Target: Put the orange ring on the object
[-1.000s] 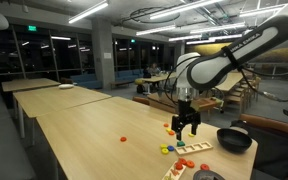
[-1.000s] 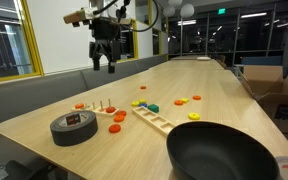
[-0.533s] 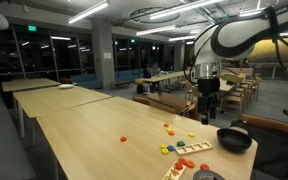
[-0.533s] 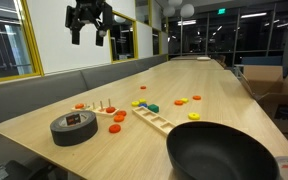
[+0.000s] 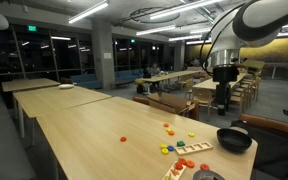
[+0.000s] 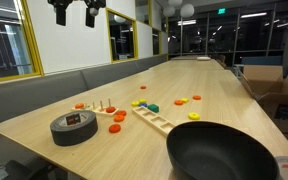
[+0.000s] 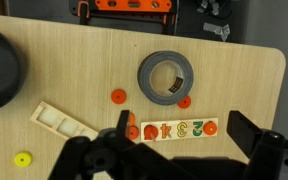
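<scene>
Several small flat orange rings lie on the wooden table: in the wrist view one [image 7: 118, 96] left of the tape roll and one [image 7: 184, 101] below it; in an exterior view one [image 6: 114, 127] by the board. The object is a wooden board with coloured number pieces [image 7: 174, 130] and small upright pegs [image 6: 104, 106]. My gripper [image 7: 184, 135] is open and empty, high above the board. It shows in both exterior views [image 5: 222, 100] [image 6: 74, 12], well above the table.
A grey tape roll [image 7: 166, 76] [image 6: 73, 127] lies next to the board. A large black bowl [image 6: 224, 150] [image 5: 234, 140] stands near the table edge. A wooden slotted tray [image 6: 154, 120] and a small yellow piece [image 7: 22, 159] lie nearby.
The arm has risen from well above the table to high over it and swung sideways. The gripper stayed open and empty. Nothing on the table moved.
</scene>
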### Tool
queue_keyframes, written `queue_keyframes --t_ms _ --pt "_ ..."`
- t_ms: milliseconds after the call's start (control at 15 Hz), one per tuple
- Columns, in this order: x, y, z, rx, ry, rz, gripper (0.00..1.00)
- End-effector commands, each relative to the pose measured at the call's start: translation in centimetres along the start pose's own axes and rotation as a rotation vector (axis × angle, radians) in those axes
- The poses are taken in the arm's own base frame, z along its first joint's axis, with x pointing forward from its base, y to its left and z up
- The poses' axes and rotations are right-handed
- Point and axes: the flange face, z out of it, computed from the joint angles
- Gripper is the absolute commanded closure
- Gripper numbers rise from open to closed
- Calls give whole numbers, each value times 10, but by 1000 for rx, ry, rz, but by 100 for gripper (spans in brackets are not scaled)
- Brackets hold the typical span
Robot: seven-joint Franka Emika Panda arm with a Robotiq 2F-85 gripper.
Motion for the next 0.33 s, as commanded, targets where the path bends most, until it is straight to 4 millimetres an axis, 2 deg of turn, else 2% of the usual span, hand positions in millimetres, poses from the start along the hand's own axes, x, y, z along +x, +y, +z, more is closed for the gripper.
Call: queue_keyframes --t_ms 0,267 --pt "-3 1 -1 1 4 4 0" --pt "-6 3 0 2 6 8 0"
